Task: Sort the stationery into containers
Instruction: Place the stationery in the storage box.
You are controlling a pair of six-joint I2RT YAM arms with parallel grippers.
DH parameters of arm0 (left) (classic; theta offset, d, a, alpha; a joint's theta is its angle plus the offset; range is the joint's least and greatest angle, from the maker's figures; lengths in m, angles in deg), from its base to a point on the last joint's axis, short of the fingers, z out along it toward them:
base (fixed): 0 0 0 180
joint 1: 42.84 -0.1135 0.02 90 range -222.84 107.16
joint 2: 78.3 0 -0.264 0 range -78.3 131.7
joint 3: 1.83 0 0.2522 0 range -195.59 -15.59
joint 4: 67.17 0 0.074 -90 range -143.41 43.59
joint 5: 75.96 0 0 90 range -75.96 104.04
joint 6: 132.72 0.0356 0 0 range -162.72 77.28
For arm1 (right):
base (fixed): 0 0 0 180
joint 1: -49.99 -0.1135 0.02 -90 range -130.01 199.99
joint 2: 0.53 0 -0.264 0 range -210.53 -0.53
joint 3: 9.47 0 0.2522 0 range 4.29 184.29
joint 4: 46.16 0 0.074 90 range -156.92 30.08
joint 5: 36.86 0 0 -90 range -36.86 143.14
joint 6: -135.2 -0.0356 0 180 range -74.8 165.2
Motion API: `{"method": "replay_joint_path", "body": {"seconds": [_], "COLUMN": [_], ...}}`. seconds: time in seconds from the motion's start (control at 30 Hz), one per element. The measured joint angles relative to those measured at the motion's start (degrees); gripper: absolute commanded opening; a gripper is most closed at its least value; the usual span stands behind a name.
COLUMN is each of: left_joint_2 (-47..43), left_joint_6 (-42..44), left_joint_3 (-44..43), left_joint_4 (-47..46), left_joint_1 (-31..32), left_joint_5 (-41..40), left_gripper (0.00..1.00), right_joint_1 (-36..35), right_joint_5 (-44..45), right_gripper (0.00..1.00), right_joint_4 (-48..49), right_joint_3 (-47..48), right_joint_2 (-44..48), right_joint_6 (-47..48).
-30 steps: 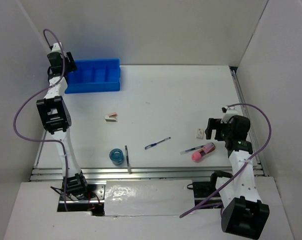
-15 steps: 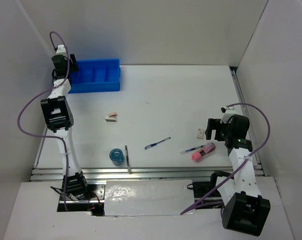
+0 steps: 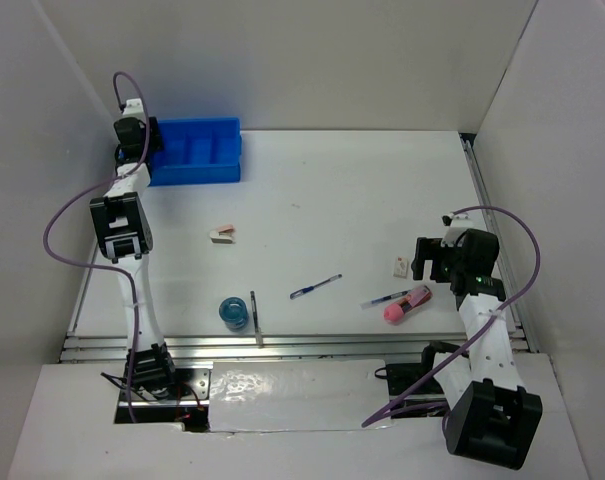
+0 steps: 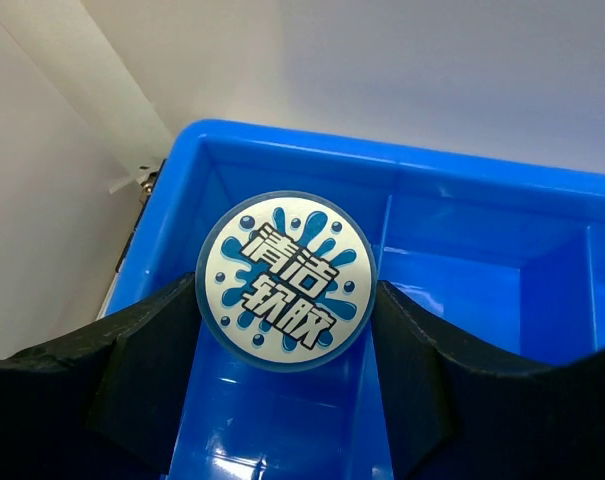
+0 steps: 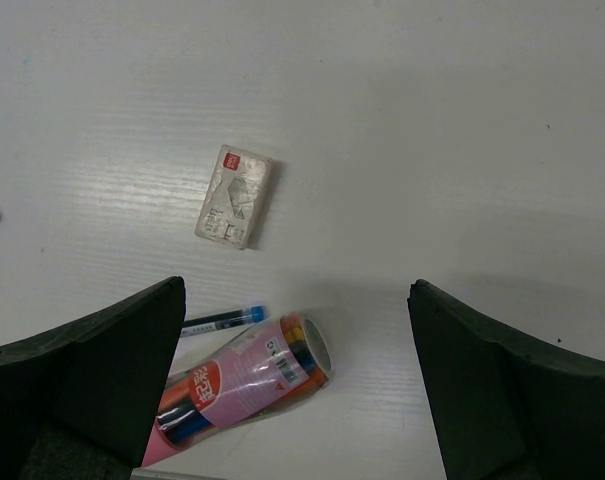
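Currently: round printed gel tub [image 4: 285, 280] over glossy tray [image 4: 452, 240].

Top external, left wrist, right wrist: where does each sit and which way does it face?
Top external: above and behind the bases, looking down on the table; both arms show.
Left wrist: on the left arm, facing into the blue tray; left pincer clamps a round labelled disc.
Right wrist: on the right arm, looking down at eraser and pink tube; open right pincer frames them.
Shared: top external and right wrist both show eraser, tube.
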Motion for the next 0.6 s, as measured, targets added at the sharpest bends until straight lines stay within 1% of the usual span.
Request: {"method": "replay_joint_path", "body": {"seconds": [0.03,0.1,0.13,0.17,0.2,0.33,0.47,0.53,0.6], "left_joint_2": [0.0,0.0,0.0,0.0,0.0,-0.66,-4.09,-8.17,-14.49], "left_joint_6": [0.0,-0.02,-0.02,-0.22,-0.28,-0.61,-1.77,-2.23,-2.54], "left_joint_3": [0.0,-0.59,-1.09,-1.99,-3.19,-7.19,-7.06,-3.41,2.95], "left_joint_4": [-0.07,-0.02,0.28,0.74,0.74,-1.27,-0.96,-0.7,0.0], "left_joint_1": [0.0,-0.02,-0.07,-0.11,-0.2,-1.03,-2.6,-3.63,-4.74], "left_joint_5": [-0.02,-0.02,0.0,0.04,0.13,0.76,2.25,3.78,6.54], "left_gripper": [0.72,0.78,0.88,0.92,0.99,0.99,0.99,0.99,0.99], "right_joint_1": [0.0,0.0,0.0,0.0,0.0,0.0,0.0,0.0,0.0], "right_joint_5": [0.0,0.0,0.0,0.0,0.0,-0.11,-0.55,-1.2,-2.45], "right_gripper": [0.99,0.99,0.99,0.99,0.99,0.99,0.99,0.99,0.99], "right_joint_4": [0.0,0.07,0.07,0.07,0.07,0.02,-0.48,-1.55,-2.6], "right_joint_3": [0.0,0.0,0.0,0.0,0.0,0.0,0.2,0.92,2.36], "right_joint_2": [-0.04,-0.02,-0.04,-0.04,0.0,0.11,1.57,2.84,4.33], "right_joint_6": [0.0,0.0,0.0,-0.02,-0.02,-0.04,0.2,0.63,1.7]}}
